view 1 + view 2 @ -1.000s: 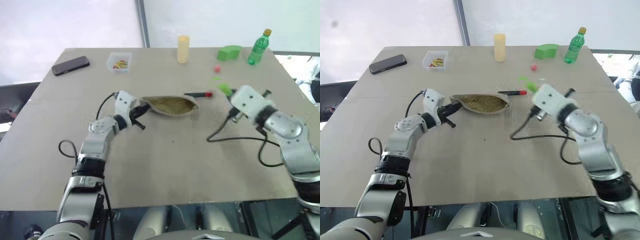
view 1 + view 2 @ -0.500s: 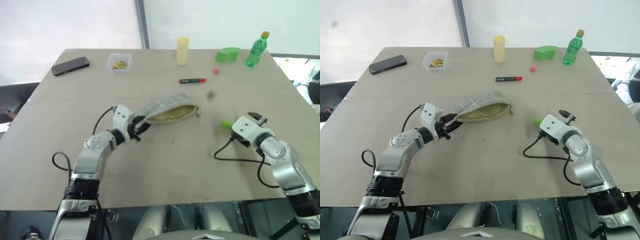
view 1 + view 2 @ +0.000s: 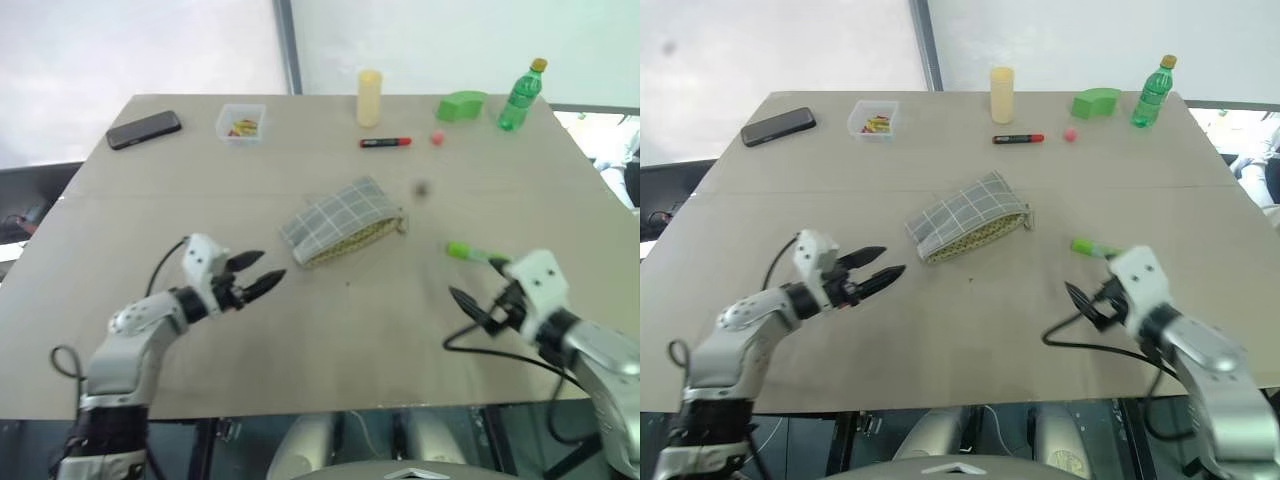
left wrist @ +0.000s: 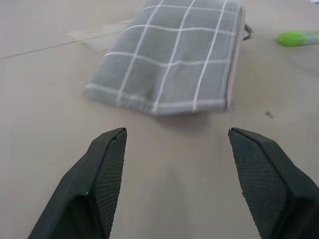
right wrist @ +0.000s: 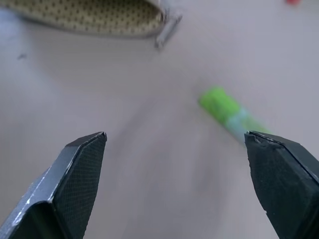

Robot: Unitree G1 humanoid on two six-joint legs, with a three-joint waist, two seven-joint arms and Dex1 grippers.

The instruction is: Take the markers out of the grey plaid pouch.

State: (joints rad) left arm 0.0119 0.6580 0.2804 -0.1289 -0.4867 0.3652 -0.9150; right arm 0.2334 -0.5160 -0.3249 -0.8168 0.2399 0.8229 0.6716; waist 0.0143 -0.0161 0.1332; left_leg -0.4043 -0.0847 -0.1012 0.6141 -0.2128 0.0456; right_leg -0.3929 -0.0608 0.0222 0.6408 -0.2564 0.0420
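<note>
Left fingers (image 3: 255, 274): I see them spread apart with nothing between them, hovering low over the tabletop (image 3: 330, 330) and pointing toward the grey plaid pouch (image 3: 343, 220).
Right fingers (image 3: 1081, 301): I read them as released too, splayed wide and empty, the tips aimed inward across the bare tabletop.
Grey plaid pouch: it lies flat on the tabletop ahead of my left fingers, apart from them. In the left wrist view (image 4: 172, 57) its plaid face is up, and it sits just beyond the two tips, centred between them. Its dotted yellowish lining shows along the edge facing my right fingers (image 5: 89, 17).
Green marker (image 3: 1092, 247): it lies on the tabletop just beyond my right fingers, outside the pouch and clear of it. In the right wrist view (image 5: 232, 115) it sits between the two tips but farther out, touching neither.
Red marker (image 3: 386, 142): it lies on the tabletop well beyond the pouch, far from both sets of fingers, near the far edge.
Small red ball (image 3: 437, 138): it rests just beside the red marker's end, on the side toward my right fingers.
Far edge, well past both fingers: a black phone (image 3: 143, 129), a clear box (image 3: 240, 122), a pale yellow cylinder (image 3: 369, 97), a green block (image 3: 460, 105) and a green bottle (image 3: 521, 94).
</note>
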